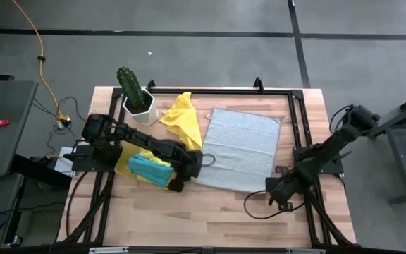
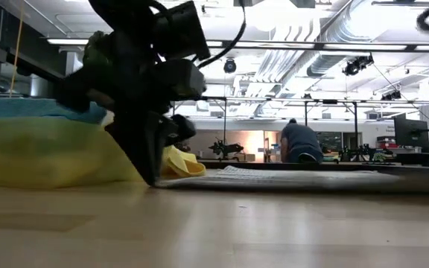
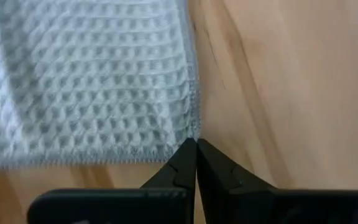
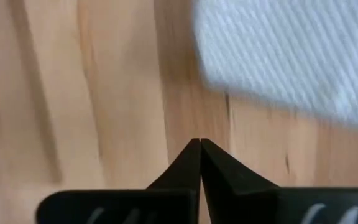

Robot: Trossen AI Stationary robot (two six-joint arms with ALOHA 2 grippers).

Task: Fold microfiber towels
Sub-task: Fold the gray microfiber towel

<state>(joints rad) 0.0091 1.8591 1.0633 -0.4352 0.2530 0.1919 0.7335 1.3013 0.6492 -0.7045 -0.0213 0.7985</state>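
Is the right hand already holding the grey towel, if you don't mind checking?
No, the right hand is shut on nothing above bare wood, apart from the grey towel.

Flat towel mid-table; towel stack left; cactus behind.

Wooden table with a black frame along its edges. Potted cactus in a white pot at the far left corner. Orange cable on the grey floor. Background, low view: a person bent over a bench.
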